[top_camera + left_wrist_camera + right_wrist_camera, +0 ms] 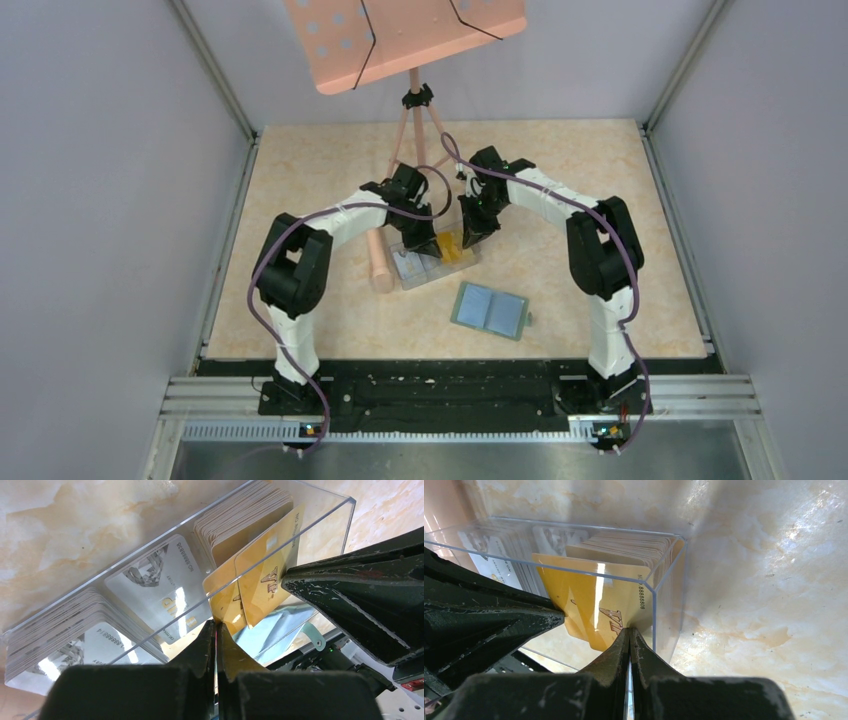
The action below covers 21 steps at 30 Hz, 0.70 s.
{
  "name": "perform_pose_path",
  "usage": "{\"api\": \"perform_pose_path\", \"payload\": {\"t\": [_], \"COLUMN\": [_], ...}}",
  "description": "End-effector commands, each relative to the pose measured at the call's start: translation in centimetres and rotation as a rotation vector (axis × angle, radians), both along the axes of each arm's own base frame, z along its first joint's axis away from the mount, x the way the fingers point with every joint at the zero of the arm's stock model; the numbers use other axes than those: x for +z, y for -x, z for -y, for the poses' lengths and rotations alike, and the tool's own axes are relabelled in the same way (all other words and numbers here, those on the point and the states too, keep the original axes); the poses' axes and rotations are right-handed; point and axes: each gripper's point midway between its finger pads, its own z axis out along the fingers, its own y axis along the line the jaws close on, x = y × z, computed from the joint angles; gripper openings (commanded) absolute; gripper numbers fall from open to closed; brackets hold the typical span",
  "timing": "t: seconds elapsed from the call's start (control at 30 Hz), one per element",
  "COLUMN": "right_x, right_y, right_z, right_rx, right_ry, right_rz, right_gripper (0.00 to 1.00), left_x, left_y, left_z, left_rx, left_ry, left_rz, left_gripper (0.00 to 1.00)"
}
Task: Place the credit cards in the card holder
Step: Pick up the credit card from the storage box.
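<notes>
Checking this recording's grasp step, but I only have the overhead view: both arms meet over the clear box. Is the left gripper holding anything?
Observer: Yes, the left gripper is shut on the corner of an orange card.
Reviewer: And the right one?
Observer: The right gripper is shut on a second orange card, near its logo, overlapping the first.
Reviewer: What else is in the box?
Observer: Thick stacks: grey cards at one end, orange-edged cards at the other.
</notes>
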Motion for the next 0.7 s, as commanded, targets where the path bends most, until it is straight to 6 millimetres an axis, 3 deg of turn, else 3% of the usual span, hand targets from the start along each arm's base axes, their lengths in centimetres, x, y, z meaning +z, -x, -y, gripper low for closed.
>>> {"api": "perform_pose_path", "payload": {"t": [0.0, 0.27, 0.67], "right_x": [0.7, 1.0, 2.5], "right_y": [-0.5, -0.7, -0.5], "right_z": [-0.6, -0.8, -1.7], "right_rx": [0.022, 0.023, 0.035], "right_ry": [0.004, -0.003, -0.063], "right_rz": [0.033, 0.041, 0.048], "right_gripper": [0.0, 0.0, 0.06], "left_x": [1.7, 3.0, 3.2], "left_y": [-0.1, 0.2, 1.6], "left_z": [-0.9, -1.4, -2.1], "left_rx": [0.002, 0.016, 0.017], "left_ry": [-0.012, 0.014, 0.039], "left_rz": [0.049, 0.066, 0.074], "left_gripper": [0.0, 0.0, 0.0]}}
